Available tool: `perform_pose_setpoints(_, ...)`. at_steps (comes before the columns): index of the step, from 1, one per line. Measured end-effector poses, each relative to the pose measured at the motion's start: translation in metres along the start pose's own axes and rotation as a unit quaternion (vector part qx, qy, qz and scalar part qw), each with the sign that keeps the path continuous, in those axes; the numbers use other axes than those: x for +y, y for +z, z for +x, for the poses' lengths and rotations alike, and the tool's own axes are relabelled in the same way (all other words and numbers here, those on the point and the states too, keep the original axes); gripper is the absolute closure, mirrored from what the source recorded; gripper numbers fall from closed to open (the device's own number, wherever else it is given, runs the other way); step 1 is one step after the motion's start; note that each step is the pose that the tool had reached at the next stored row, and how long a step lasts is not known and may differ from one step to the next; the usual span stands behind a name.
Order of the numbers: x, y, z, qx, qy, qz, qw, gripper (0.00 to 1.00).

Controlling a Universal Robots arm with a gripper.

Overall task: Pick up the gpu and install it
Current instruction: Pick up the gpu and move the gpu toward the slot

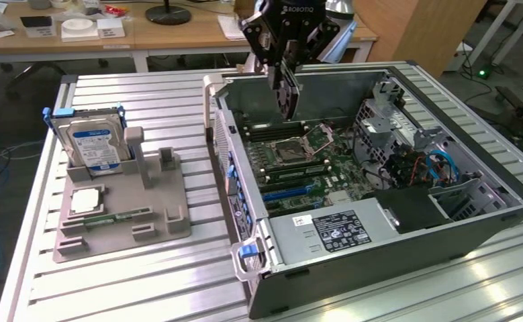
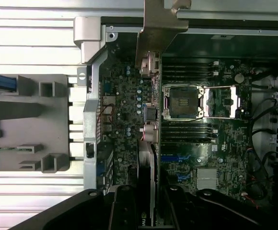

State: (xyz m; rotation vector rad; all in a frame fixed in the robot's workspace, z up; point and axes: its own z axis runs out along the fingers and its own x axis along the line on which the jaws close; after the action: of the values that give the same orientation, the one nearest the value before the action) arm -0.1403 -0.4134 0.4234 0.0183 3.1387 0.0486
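Note:
My gripper [image 1: 284,62] hangs over the back part of the open computer case [image 1: 333,272], shut on the gpu [image 1: 288,94]. The gpu is a thin dark card held on edge, pointing down toward the motherboard [image 1: 301,164] and clear of it. In the wrist view the black fingers [image 2: 124,211] clamp the card from both sides. The gpu [image 2: 147,158] runs edge-on away from them, with its silvery metal bracket [image 2: 160,28] at the far end by the case's rear wall. Blue expansion slots [image 1: 288,192] lie on the board below and nearer the camera.
On the slatted metal table at the exterior view's left, a grey holder tray [image 1: 176,225] carries an upright blue-labelled hard drive [image 1: 95,147], a processor chip [image 1: 86,200] and a green memory stick [image 1: 118,218]. Inside the case are the power supply [image 1: 338,231], cables [image 1: 422,168] and the processor socket [image 2: 184,103].

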Motion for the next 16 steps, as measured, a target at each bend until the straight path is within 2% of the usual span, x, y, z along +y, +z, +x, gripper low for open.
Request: perform_pose_setpoints(16,0.0002,0.0005,-0.016,0.0,0.0,0.0,1.0,0.73)
